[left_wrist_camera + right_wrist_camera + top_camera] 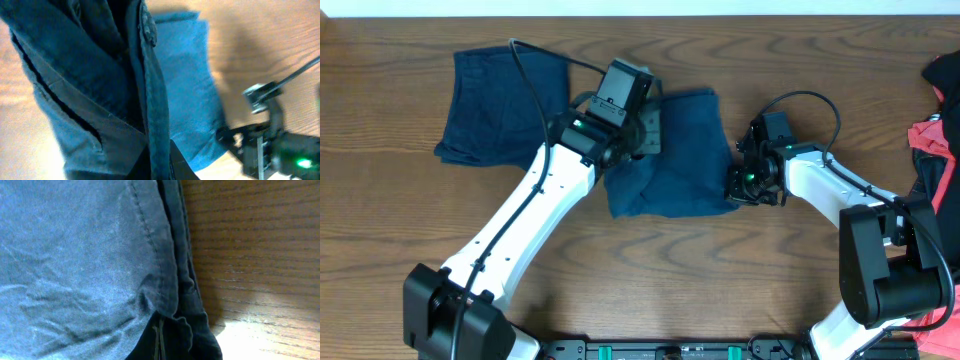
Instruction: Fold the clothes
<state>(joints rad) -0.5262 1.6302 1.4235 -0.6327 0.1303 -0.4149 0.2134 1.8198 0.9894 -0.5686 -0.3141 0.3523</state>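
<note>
Two dark blue garments lie on the wooden table, one folded at the far left and one in the middle. My left gripper (pixel 645 130) is over the middle one. In the left wrist view the fingers (pixel 157 165) are shut on a seamed strip of the blue cloth (pixel 180 85). My right gripper (pixel 738 187) is at the middle garment's front right corner. In the right wrist view the hemmed edge of the cloth (pixel 75 255) runs into the dark fingers (pixel 160 345), which are shut on it.
A pile of red and pink clothes (pixel 935 110) lies at the table's right edge. Bare wood (pixel 720 270) shows in front of the garments. My right arm (pixel 270 135) shows in the left wrist view beside the cloth.
</note>
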